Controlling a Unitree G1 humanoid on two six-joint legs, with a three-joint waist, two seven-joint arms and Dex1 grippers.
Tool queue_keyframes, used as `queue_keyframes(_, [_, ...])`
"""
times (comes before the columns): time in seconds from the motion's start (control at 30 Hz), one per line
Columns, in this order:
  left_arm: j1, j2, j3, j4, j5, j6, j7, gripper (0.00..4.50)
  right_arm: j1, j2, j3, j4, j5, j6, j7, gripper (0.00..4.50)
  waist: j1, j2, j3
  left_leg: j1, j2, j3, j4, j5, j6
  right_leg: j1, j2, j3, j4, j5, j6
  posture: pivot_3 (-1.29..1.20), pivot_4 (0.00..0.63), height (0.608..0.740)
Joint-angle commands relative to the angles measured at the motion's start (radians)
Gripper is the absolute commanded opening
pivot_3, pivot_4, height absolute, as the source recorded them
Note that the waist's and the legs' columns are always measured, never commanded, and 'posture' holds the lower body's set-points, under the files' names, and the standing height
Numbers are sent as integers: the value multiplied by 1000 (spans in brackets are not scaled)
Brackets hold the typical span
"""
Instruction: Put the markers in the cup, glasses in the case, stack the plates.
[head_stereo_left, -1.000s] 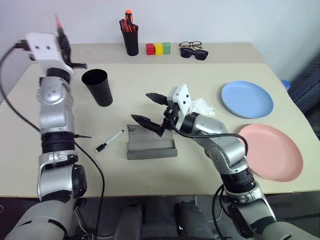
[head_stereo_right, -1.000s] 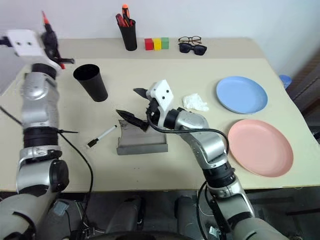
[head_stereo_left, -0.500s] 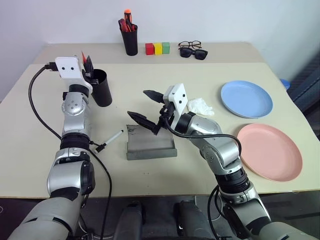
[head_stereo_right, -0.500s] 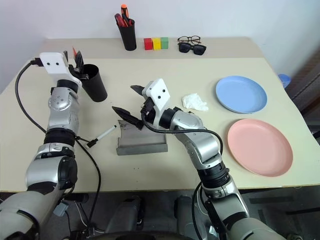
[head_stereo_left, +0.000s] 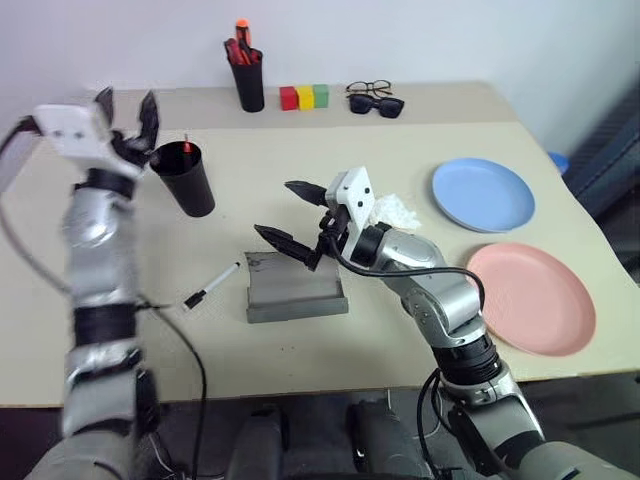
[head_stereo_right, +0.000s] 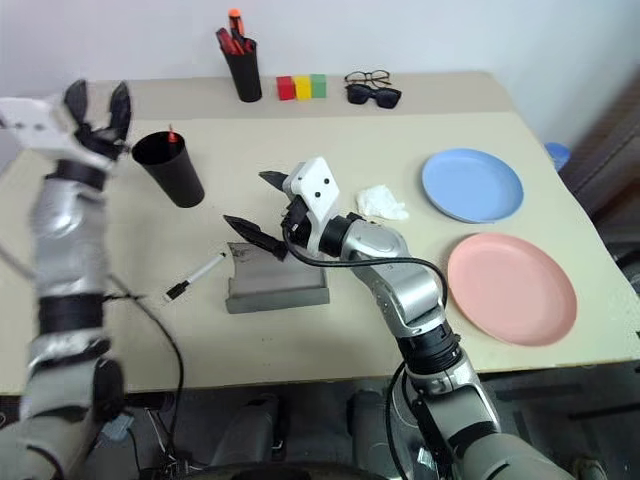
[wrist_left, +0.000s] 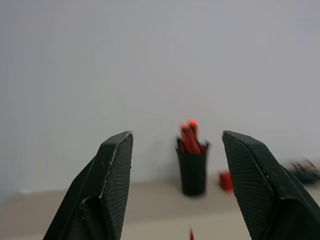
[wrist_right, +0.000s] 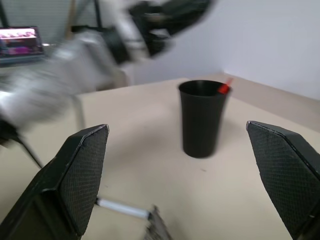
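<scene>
The black cup (head_stereo_left: 186, 182) stands at the left of the table, and the red tip of the black marker (head_stereo_left: 186, 147) pokes above its rim. My left gripper (head_stereo_left: 127, 106) hangs open and empty just left of and above the cup. The white marker (head_stereo_left: 213, 284) lies flat between the cup and the grey case (head_stereo_left: 296, 291). Over the case's left end my right gripper (head_stereo_left: 276, 208) hovers open, holding nothing. The wire-rimmed glasses (head_stereo_left: 367, 88) rest at the back edge. The blue plate (head_stereo_left: 482, 194) and pink plate (head_stereo_left: 530, 297) lie side by side at the right.
A black pen holder (head_stereo_left: 245, 82) with red and orange markers stands at the back, beside three coloured blocks (head_stereo_left: 303, 96). Black sunglasses (head_stereo_left: 378, 104) lie in front of the glasses. A crumpled white tissue (head_stereo_left: 398, 211) sits behind my right forearm.
My left gripper brought the black marker down to the cup, opened and let it drop in, then drew back to the left. The right arm has stayed put.
</scene>
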Motion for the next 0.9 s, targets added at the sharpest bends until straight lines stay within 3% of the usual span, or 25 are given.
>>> queue_keyframes(0.03, [164,148,49,-245,-115,325,-68,4298,-14,-35,-44,-9,0,-20,22,4500,3,1,0,0,0,0,0,0,0,0,0,0,0,0,0,0,150,740])
queue_keyframes(0.07, [227,196,41,-293,-118,402,-85,4479,-15,-47,-51,-2,1,-21,29,4500,4,1,0,1,0,0,-1,0,0,0,0,0,0,0,0,0,150,740])
queue_keyframes(0.17, [362,307,2,-415,-121,600,-109,4479,-18,-63,-58,16,-2,-25,41,4500,9,1,1,2,0,-1,-2,0,0,3,0,-1,-1,0,0,0,150,740])
queue_keyframes(0.27, [428,348,-49,-521,-164,717,-156,4479,-17,-55,-36,15,-1,-25,60,4500,10,1,1,2,0,-1,-2,0,0,4,0,-1,-1,0,0,0,150,740])
queue_keyframes(0.57, [235,375,-356,-467,-86,991,-161,4479,-18,-21,-19,6,-16,-26,50,4500,6,1,1,2,0,0,-3,0,0,3,1,-1,-1,0,0,0,150,740])
queue_keyframes(0.7, [155,323,-409,-387,-54,1010,-164,3216,-8,-26,-21,-10,-18,-21,43,4500,6,1,1,2,0,0,-3,0,0,2,1,0,-1,0,0,0,150,740])
queue_keyframes(0.9, [128,307,-451,-355,-17,1019,-193,96,4,-26,-18,-37,-14,-10,30,4500,6,2,1,2,0,0,-4,0,0,2,1,0,-1,0,0,0,150,740])
